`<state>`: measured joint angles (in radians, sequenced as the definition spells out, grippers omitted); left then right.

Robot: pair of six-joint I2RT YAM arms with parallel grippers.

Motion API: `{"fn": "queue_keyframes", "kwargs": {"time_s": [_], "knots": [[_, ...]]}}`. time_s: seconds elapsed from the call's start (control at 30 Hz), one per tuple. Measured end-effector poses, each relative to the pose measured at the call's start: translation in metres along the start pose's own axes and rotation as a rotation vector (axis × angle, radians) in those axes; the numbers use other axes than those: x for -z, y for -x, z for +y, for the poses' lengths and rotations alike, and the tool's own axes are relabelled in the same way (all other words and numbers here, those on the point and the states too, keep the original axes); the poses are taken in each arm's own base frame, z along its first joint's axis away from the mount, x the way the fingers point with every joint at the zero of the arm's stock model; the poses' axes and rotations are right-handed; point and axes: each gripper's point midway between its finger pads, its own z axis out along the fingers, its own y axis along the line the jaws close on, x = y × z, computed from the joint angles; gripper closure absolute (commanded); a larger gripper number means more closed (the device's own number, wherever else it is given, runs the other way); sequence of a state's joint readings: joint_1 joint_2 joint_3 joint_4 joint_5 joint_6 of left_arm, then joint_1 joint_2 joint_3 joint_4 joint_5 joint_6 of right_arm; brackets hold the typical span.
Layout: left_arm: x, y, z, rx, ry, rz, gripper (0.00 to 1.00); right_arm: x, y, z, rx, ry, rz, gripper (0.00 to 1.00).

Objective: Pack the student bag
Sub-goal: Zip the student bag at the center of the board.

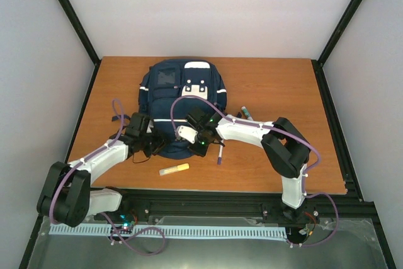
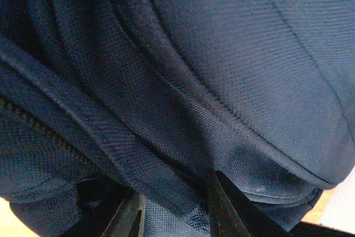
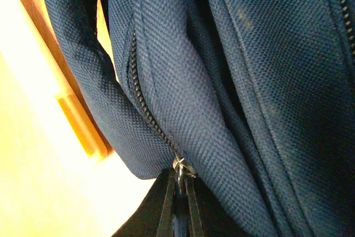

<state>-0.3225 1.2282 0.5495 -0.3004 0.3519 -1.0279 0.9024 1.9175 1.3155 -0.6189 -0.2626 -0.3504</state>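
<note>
The student bag (image 1: 182,96) is a navy backpack with white patches, lying flat at the middle back of the table. My left gripper (image 1: 153,145) is at the bag's near left edge. In the left wrist view, a fold of the bag's fabric (image 2: 183,137) sits between its two fingers (image 2: 222,209), and the gripper (image 2: 175,215) is closing on that fold. My right gripper (image 1: 200,140) is at the bag's near edge. In the right wrist view it (image 3: 179,203) is shut on the metal zipper pull (image 3: 179,167) at the end of a black zipper (image 3: 144,106).
A yellow marker (image 1: 174,169) lies on the wooden table (image 1: 277,86) just in front of the bag, and it also shows in the right wrist view (image 3: 83,126). A purple pen (image 1: 219,154) lies by the right gripper. Another pen (image 1: 247,113) lies right of the bag.
</note>
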Motion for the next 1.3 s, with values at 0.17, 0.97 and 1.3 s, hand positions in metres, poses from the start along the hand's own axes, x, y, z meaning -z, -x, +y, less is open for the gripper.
{"fn": "queue_keyframes", "kwargs": {"time_s": [0.17, 0.97, 1.3], "knots": [[-0.002, -0.001, 0.001, -0.009, 0.011, 0.000, 0.82, 0.000, -0.002, -0.001, 0.001, 0.000, 0.005, 0.97], [0.044, 0.005, -0.021, -0.117, -0.047, -0.115, 0.99, 0.053, -0.072, -0.109, -0.237, -0.114, -0.021, 0.97], [0.051, 0.005, -0.022, -0.125, -0.046, -0.127, 0.99, 0.047, -0.083, -0.161, -0.299, -0.185, 0.006, 0.97]]}}
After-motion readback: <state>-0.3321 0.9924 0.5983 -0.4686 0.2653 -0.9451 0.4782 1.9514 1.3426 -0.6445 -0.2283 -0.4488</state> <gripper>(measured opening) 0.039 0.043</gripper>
